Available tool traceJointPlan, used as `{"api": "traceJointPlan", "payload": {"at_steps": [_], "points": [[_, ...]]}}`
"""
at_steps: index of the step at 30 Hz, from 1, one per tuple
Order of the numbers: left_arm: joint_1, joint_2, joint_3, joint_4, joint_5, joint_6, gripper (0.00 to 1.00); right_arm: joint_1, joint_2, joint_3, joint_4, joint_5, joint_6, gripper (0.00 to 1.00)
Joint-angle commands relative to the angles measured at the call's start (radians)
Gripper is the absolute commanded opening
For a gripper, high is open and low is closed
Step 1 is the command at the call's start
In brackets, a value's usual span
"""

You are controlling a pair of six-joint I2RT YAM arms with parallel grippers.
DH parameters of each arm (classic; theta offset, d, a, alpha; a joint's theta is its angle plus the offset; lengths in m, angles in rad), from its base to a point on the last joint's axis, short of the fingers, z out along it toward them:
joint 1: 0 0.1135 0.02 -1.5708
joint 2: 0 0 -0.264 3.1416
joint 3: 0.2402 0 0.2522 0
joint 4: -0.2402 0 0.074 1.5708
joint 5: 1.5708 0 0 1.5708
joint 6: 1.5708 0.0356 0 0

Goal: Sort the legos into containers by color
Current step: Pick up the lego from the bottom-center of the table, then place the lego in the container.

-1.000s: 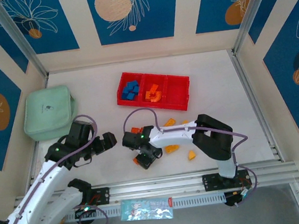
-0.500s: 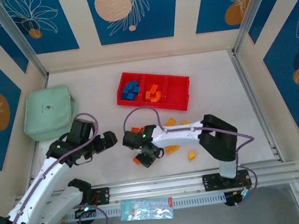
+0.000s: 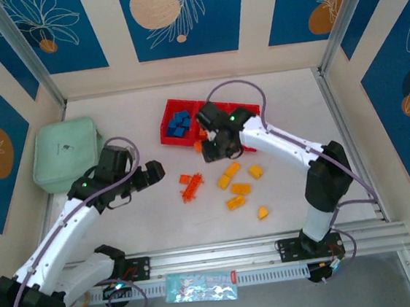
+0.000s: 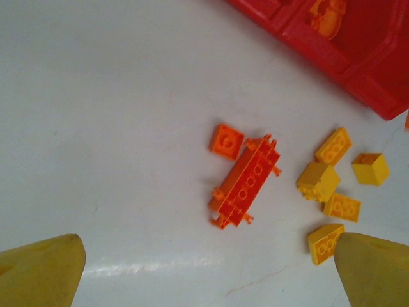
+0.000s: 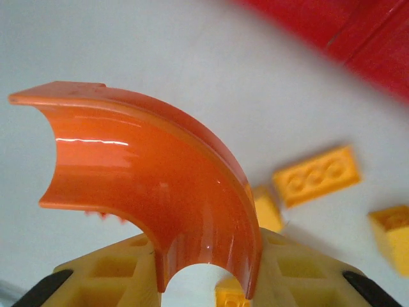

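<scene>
We have the right gripper [image 3: 204, 146] clamped on an orange arch [image 5: 160, 185], poised at the near wall of the red tray [image 3: 177, 142], presumably for its middle compartment (where orange already lies); our left gripper [image 3: 151, 174] hangs wide apart near loose orange legos [image 4: 246, 182]

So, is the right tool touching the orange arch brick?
Touching. The right wrist view shows the orange arch brick resting directly on the yellow fingers of the right tool.
</scene>
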Motion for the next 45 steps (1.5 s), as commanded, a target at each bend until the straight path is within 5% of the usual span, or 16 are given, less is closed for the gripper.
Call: {"api": "traceJointPlan", "payload": {"at_steps": [1,11,26,34,45], "points": [[0.018,0.041,0.058,0.094,0.021,0.022,0.99,-0.057,0.091,0.104,-0.036,0.073,0.063,0.31],[0.028,0.153,0.097,0.163,0.039,0.038,0.99,-0.165,0.424,0.506,-0.114,0.163,0.080,0.31],[0.039,0.189,0.108,0.192,0.060,0.029,0.99,-0.212,0.653,0.778,-0.144,0.149,0.017,0.44],[0.045,0.192,0.129,0.188,0.074,0.027,0.99,-0.203,0.593,0.781,-0.159,0.137,-0.015,0.52],[0.056,0.111,0.121,0.118,0.069,0.044,0.99,-0.076,0.303,0.431,-0.105,0.098,0.005,0.63]]}}
